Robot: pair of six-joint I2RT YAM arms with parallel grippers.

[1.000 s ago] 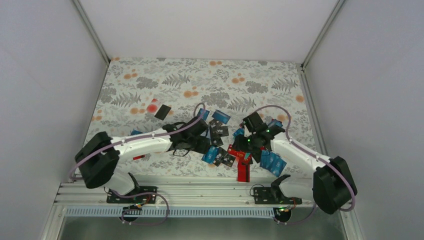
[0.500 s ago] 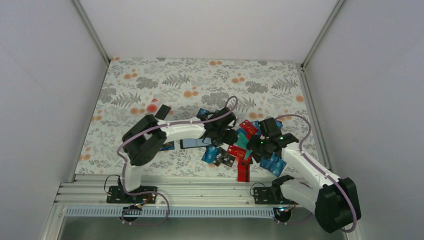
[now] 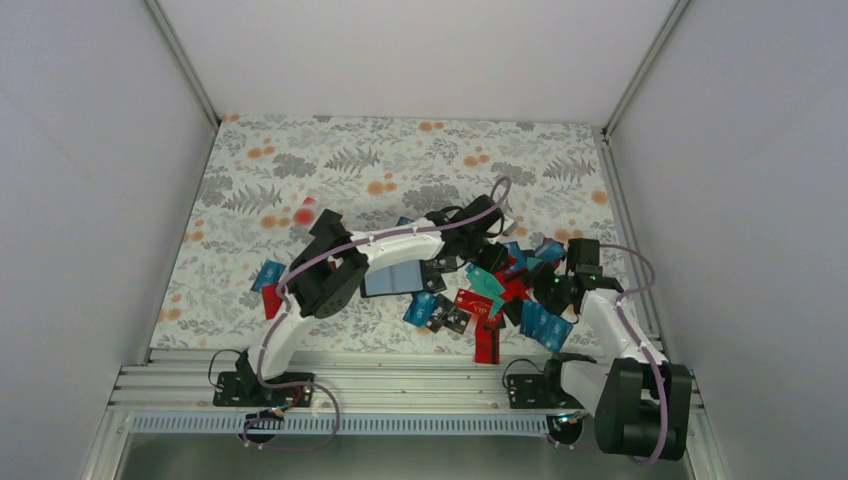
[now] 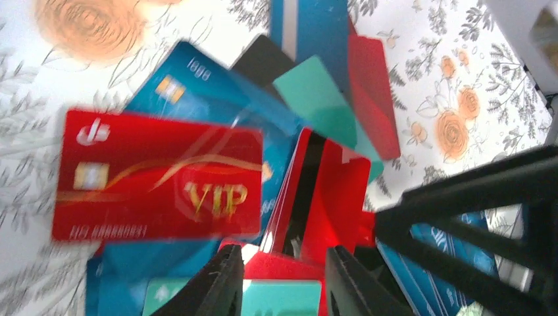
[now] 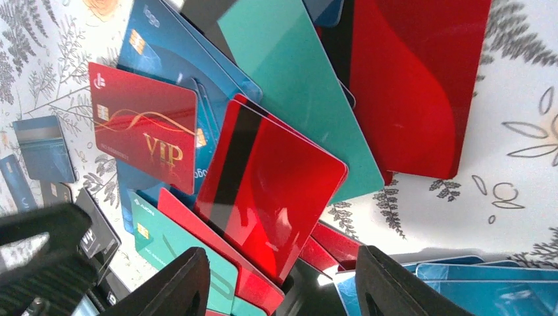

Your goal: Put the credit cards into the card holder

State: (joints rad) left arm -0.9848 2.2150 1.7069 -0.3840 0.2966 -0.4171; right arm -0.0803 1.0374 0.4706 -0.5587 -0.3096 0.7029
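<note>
Left hand (image 4: 283,289) and right hand (image 5: 283,283), both open, hung over credit cards (image 3: 500,285) heaped at the desk's (image 3: 300,160) four o'clock, probably targeting the propped-up red card (image 5: 263,191).

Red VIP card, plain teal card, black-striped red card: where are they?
red VIP card (image 4: 158,174), left wrist view, middle of face.
plain teal card (image 5: 303,92), right wrist view, its bare middle.
black-striped red card (image 5: 283,191), right wrist view, red face beside stripe.
</note>
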